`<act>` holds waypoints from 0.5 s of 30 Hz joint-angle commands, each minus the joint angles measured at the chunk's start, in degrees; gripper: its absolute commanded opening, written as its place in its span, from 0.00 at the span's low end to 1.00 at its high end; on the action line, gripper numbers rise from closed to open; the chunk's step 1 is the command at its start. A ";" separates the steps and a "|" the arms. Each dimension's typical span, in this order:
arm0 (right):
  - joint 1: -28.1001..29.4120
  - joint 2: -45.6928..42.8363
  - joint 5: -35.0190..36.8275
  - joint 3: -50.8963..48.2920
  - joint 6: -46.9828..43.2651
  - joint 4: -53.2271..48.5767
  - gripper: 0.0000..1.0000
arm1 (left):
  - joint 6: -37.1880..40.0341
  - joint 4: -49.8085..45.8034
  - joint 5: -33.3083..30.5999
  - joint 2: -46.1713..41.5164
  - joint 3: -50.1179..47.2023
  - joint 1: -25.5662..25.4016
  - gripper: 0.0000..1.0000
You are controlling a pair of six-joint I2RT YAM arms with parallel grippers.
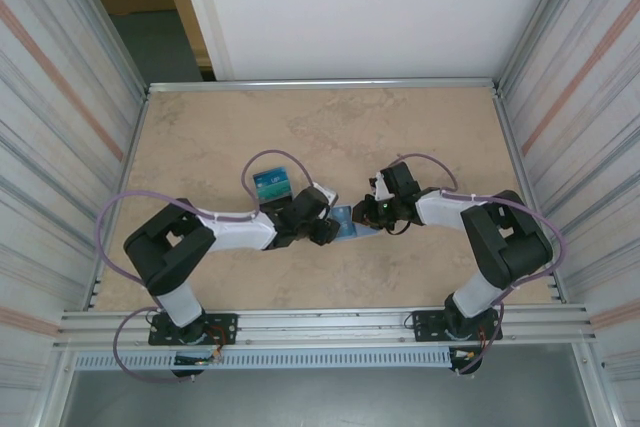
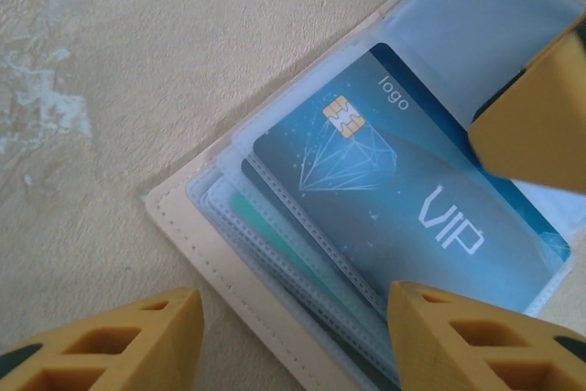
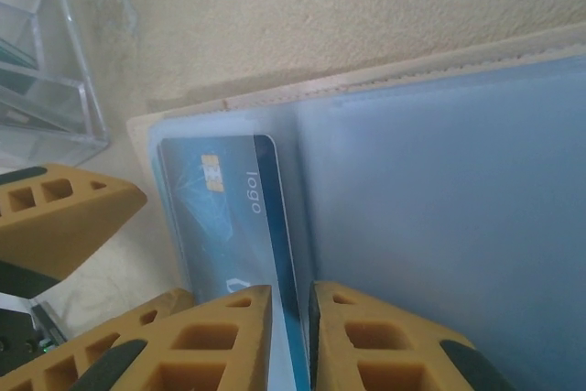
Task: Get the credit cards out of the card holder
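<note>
Right hand point(image 3: 291, 336) clamped on card point(image 3: 220, 208) edge; left hand point(image 2: 293, 341) apart over card holder point(image 2: 180, 228).

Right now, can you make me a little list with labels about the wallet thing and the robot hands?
card holder: open, lying flat on the table
blue card: in a clear sleeve, chip and "VIP" showing
right hand: pinching the blue card's edge
left hand: open, over the holder's corner
clear box: on the table beyond the left hand, something teal inside
</note>
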 commanded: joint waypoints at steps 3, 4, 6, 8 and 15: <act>-0.46 1.67 -2.32 1.18 -1.45 1.49 0.17 | 0.79 -2.94 0.14 1.37 2.41 0.27 0.56; -0.46 1.77 -2.71 1.02 -1.31 1.86 0.16 | 0.75 -3.46 -0.02 1.45 2.51 0.23 0.56; -0.62 1.86 -3.00 0.97 -1.21 2.25 0.16 | 0.73 -4.64 -0.28 1.71 2.86 0.27 0.56; -0.65 1.87 -3.31 0.97 -1.21 2.34 0.15 | 0.71 -5.65 -0.49 1.99 3.17 0.24 0.56; -1.93 1.13 -4.62 -0.29 -0.45 4.13 0.13 | 0.22 -7.54 -0.71 2.27 3.40 0.13 0.56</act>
